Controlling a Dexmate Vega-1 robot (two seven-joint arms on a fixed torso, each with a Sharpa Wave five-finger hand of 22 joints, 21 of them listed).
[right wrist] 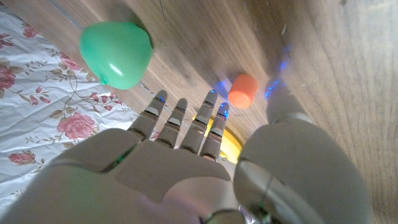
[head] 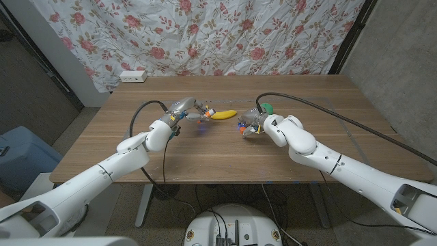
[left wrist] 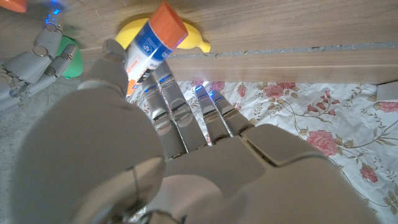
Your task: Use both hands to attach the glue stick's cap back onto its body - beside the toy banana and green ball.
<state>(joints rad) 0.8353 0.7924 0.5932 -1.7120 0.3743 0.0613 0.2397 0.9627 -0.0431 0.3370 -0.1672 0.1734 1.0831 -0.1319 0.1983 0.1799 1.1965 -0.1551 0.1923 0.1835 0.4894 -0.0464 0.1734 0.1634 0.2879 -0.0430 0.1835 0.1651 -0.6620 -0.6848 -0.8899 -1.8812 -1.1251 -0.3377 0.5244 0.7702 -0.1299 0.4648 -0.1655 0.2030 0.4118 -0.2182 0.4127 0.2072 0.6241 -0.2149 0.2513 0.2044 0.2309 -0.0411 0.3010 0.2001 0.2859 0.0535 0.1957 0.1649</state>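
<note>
My left hand [head: 183, 109] [left wrist: 168, 143] holds the glue stick body [head: 203, 113] [left wrist: 152, 40], a white and blue tube with an orange end, pinched between thumb and fingers just above the table. The yellow toy banana [head: 224, 114] [left wrist: 194, 38] lies just to the right of it. The small orange cap [head: 241, 125] [right wrist: 242, 91] sits on the wood just off the fingertips of my right hand [head: 258, 125] [right wrist: 205, 162], between thumb and fingers, with a little gap on each side. The green ball [head: 268, 108] [right wrist: 117, 53] rests just beyond that hand.
The wooden table [head: 328, 116] has free room on both sides of the two hands. A black cable [head: 321, 108] runs across the right part of the table. A floral curtain [head: 225, 34] hangs behind the far edge, with a white power strip [head: 133, 76] at its foot.
</note>
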